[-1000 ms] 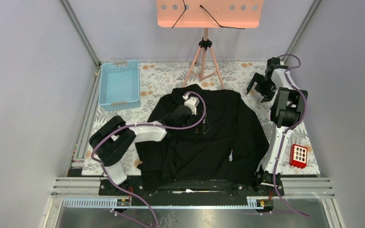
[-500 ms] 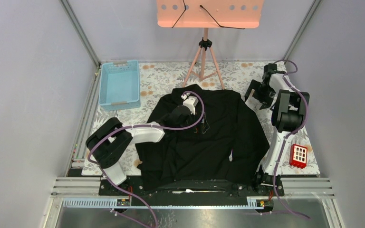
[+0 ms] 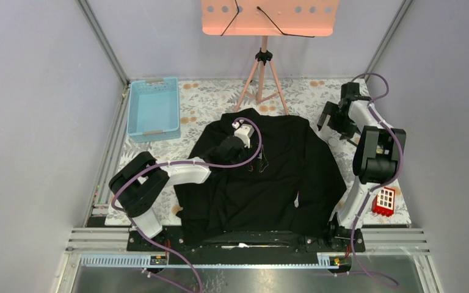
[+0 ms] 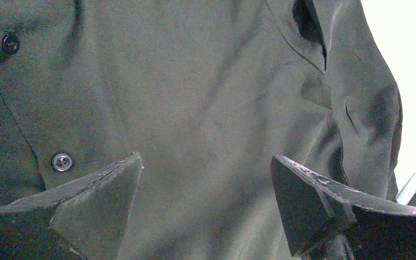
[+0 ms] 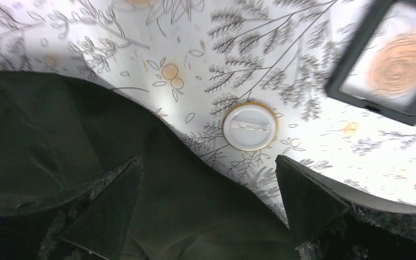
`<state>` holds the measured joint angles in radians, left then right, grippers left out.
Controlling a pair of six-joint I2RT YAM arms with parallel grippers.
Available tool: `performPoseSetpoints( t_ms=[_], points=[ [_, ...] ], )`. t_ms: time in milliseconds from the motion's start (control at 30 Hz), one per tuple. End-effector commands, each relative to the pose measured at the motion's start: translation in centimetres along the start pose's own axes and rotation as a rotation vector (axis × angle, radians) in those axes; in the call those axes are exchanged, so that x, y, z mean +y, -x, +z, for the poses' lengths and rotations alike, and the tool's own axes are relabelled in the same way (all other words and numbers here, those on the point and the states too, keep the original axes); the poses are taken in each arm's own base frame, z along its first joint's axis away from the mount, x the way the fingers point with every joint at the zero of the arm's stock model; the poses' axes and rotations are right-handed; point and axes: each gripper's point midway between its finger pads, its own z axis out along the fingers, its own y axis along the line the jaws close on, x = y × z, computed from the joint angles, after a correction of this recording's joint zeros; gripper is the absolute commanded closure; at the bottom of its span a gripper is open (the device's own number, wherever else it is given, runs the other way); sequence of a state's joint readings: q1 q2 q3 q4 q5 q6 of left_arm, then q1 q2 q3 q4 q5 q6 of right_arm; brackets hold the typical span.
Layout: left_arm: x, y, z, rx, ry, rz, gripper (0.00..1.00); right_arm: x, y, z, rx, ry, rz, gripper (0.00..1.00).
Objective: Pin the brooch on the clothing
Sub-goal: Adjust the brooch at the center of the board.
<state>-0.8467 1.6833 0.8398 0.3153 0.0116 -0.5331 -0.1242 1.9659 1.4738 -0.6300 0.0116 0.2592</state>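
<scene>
Motion carried the spread right gripper [image 5: 207, 162] over the brooch [image 5: 249, 127] near the table's [image 3: 207, 97] far right corner, ready for pickup; the left gripper [image 4: 206, 158] hung spread over the shirt [image 3: 275, 177].

Plain grey walls [image 3: 36, 91] enclose a floral-patterned table [image 3: 207, 97]; an orange music stand [image 3: 269, 17] on a tripod stands at its far edge.

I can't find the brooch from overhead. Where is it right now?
The right wrist view shows the brooch lying pin side up on the floral tablecloth, just off the black shirt edge, below the open right gripper.
</scene>
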Motion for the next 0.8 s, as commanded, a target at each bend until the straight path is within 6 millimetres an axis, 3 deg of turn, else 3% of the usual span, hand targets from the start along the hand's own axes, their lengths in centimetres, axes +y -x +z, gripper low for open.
performPoseSetpoints(
  t_ms=[0,200,367,533,600,700,767],
  points=[
    [-1.1,2.5,-0.6,-0.079,-0.033,-0.011,0.03,-0.6,3.8,-4.2,-0.239,-0.039,0.008,0.0],
    [-0.4,2.6,-0.8,-0.092,0.002,-0.011,0.03,0.0,4.8,-5.2,-0.377,0.189,0.136,0.0],
    [-0.1,2.5,-0.9,-0.091,0.017,-0.009,0.03,-2.7,5.0,-7.5,-0.624,0.115,0.169,0.01],
    [-0.2,2.8,-0.8,-0.096,0.018,-0.013,0.03,-4.0,4.9,-9.5,-0.686,0.057,0.111,0.0],
    [-0.4,3.0,-0.8,-0.098,0.016,-0.014,0.03,-3.6,4.9,-9.4,-0.69,0.085,0.146,0.01],
    [-0.3,3.0,-0.9,-0.099,0.021,-0.013,0.03,-2.4,4.3,-8.6,-0.601,0.078,0.04,0.01],
    [-0.2,3.0,-1.0,-0.098,0.025,-0.013,0.03,-2.2,4.1,-7.5,-0.537,0.037,0.012,0.09]
  ],
)
